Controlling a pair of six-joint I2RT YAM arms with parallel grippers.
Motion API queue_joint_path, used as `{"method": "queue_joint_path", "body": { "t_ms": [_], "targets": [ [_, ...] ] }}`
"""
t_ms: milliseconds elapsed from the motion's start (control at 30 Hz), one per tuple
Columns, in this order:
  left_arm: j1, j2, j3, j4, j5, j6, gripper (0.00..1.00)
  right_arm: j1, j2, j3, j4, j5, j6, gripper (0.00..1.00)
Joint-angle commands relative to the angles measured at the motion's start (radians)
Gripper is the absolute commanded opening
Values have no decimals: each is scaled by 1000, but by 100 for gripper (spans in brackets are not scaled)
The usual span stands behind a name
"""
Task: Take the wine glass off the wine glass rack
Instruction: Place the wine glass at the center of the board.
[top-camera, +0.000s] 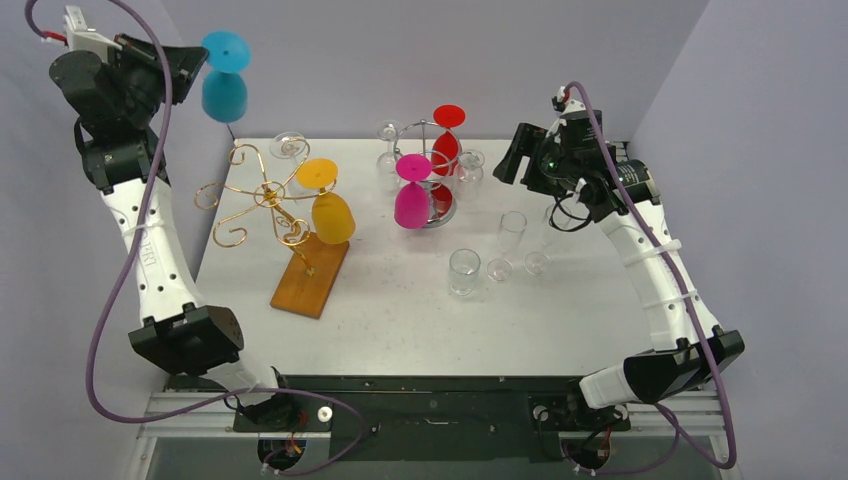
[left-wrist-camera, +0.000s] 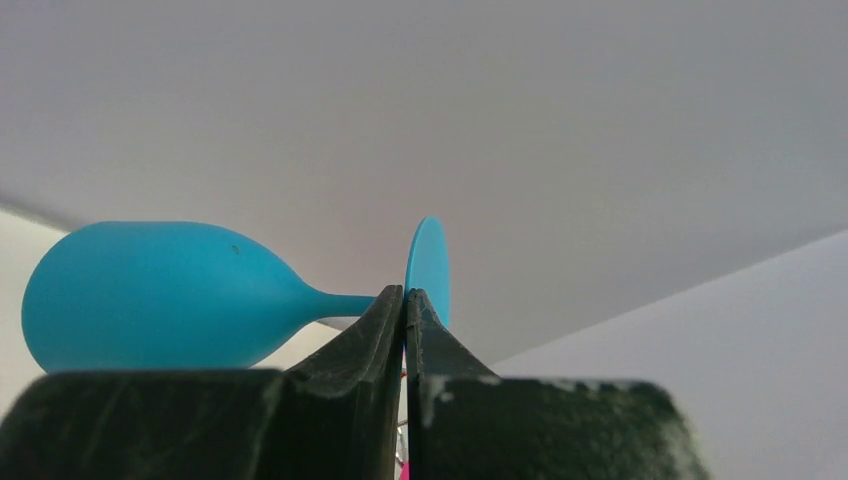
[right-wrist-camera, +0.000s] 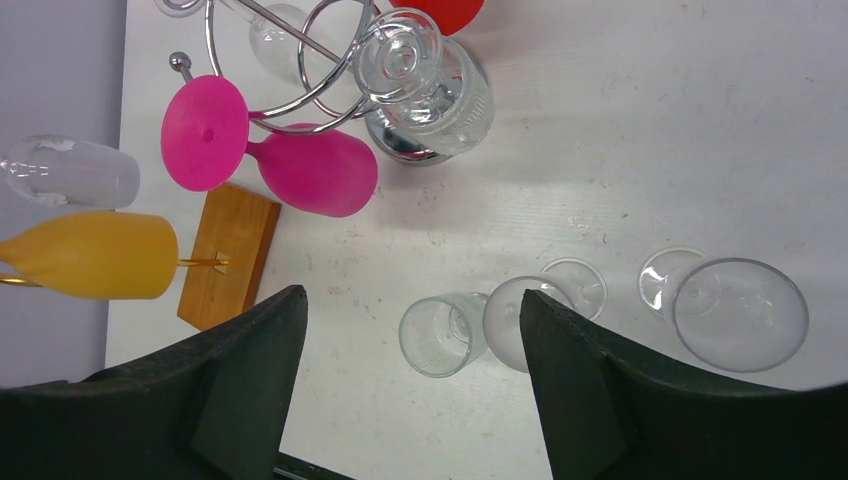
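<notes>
Top external: white table (top-camera: 420, 320) bearing gold rack (top-camera: 265, 195); lavender walls (top-camera: 400, 60) around.

Matt blue wine glass (left-wrist-camera: 160, 295), gold metal wire rack (top-camera: 264, 195), smooth wooden base (top-camera: 311, 275).

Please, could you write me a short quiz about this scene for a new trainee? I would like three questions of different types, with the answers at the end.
1. True or false: the left claw is shut on the foot of the blue wine glass.
2. Which glass hangs on the gold rack? A. the red glass B. the yellow glass C. the pink glass
3. Fill in the missing word: the right claw is ____ above the table.

Key: 1 true; 2 B; 3 open.
</notes>
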Motion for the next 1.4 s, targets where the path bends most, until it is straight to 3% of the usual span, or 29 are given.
{"method": "queue_joint_path", "body": {
  "t_ms": [0, 300, 600, 767, 1133, 1367],
  "targets": [
    [-82, 39, 181, 90, -21, 48, 0, -1, -37, 38, 48, 40, -4, 73],
    [-308, 96, 282, 175, -16, -45, 0, -11, -117, -11, 169, 46, 38, 75],
    [-521, 42, 109, 404, -39, -293, 0, -11, -179, -85, 419, -47, 118, 79],
    [-605, 44, 6, 516, -33, -470, 0, -14, -204, -166, 671, -131, 187, 88],
    [-761, 37, -155, 728, -54, -741, 0, -47, -177, -369, 1202, -364, 473, 91],
    [-806, 16, -182, 743, -83, -764, 0, -72, -195, -411, 1239, -369, 510, 91]
  ]
}}
